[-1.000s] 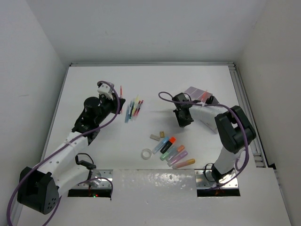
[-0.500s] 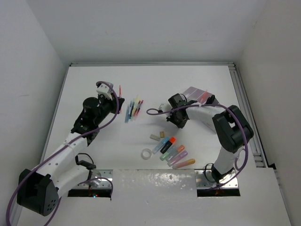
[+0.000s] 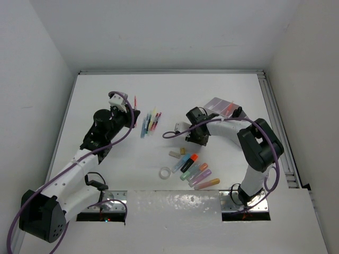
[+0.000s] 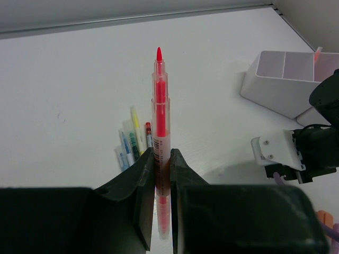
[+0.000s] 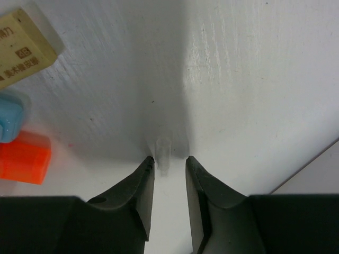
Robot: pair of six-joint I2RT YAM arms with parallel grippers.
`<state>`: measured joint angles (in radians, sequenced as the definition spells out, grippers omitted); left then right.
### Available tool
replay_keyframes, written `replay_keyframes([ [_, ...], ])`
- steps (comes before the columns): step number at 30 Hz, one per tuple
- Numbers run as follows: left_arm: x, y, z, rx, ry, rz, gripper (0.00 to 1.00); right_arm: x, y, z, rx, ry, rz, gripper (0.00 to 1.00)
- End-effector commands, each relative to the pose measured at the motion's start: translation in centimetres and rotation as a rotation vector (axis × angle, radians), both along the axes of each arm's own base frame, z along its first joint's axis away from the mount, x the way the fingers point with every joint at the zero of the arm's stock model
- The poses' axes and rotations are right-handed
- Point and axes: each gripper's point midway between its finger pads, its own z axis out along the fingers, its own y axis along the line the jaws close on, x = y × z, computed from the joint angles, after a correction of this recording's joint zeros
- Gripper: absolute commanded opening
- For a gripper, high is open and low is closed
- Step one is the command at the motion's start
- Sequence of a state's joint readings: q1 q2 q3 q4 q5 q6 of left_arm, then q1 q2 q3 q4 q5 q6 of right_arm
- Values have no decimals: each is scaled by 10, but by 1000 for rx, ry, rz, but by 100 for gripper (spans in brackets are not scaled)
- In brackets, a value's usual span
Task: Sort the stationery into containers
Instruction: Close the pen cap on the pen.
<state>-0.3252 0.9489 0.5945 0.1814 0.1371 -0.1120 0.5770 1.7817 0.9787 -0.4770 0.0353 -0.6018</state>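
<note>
A white table point(image 3: 106, 95) sits inside a plain white enclosure; a back wall point(image 3: 169, 32) rises behind its far edge; a left wall point(image 3: 26, 79) and a right wall point(image 3: 312, 79) close in the sides; a pale metal rail point(image 3: 273, 106) runs along the table's right edge; a glossy, scuffed plate point(image 3: 175, 203) covers the near edge; the light is even and the shadows are soft.

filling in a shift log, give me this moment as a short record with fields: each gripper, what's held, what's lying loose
left gripper: shut on red pen, raised above the table
right gripper: open, empty, close above the table, eraser nearby
organizer: beside right arm
loose pens: cluster right of left gripper
highlighters: near front centre, tape ring on their left
</note>
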Motion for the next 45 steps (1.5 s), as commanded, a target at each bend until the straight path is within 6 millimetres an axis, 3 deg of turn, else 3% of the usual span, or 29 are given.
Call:
replay_keyframes([
  [1,5,4,15,-4,-52,14,0,-17,-3,-15,-44,78,44,31],
  [6,5,4,14,-3,-50,14,0,-9,-1,-5,-44,33,8,36],
  [15,6,6,12,3,-53,19,2,14,10,35,7,-108,-12,47],
  [18,5,5,12,4,-54,18,3,25,14,55,41,-179,-42,49],
  [20,5,6,12,5,-55,19,4,40,13,79,56,-282,-108,49],
  [23,5,7,10,6,-53,23,4,59,13,120,116,-459,-270,47],
  [26,5,8,7,3,-46,29,4,73,-4,161,236,-669,-639,46],
  [27,4,7,7,0,-46,26,4,73,-19,173,355,-756,-984,44],
  [28,4,7,6,-2,-46,28,4,71,-27,179,444,-785,-1183,38],
  [29,4,7,4,-2,-42,28,4,56,-39,175,428,-744,-1332,28],
  [30,4,7,1,0,-36,27,4,51,-32,168,567,-675,-1567,26],
  [31,5,7,2,0,-38,30,4,36,-28,154,538,-567,-1641,26],
  [33,6,7,1,0,-40,29,3,25,-18,140,641,-480,-1901,27],
  [36,6,6,3,-3,-44,27,4,0,2,95,748,-270,-2152,34],
  [38,5,7,4,-1,-48,29,3,-3,7,85,863,-185,-2329,35],
  [41,3,9,2,3,-40,34,3,-14,2,63,881,-103,-2488,35],
  [45,2,11,1,6,-35,43,3,-16,0,44,831,-55,-2532,35],
])
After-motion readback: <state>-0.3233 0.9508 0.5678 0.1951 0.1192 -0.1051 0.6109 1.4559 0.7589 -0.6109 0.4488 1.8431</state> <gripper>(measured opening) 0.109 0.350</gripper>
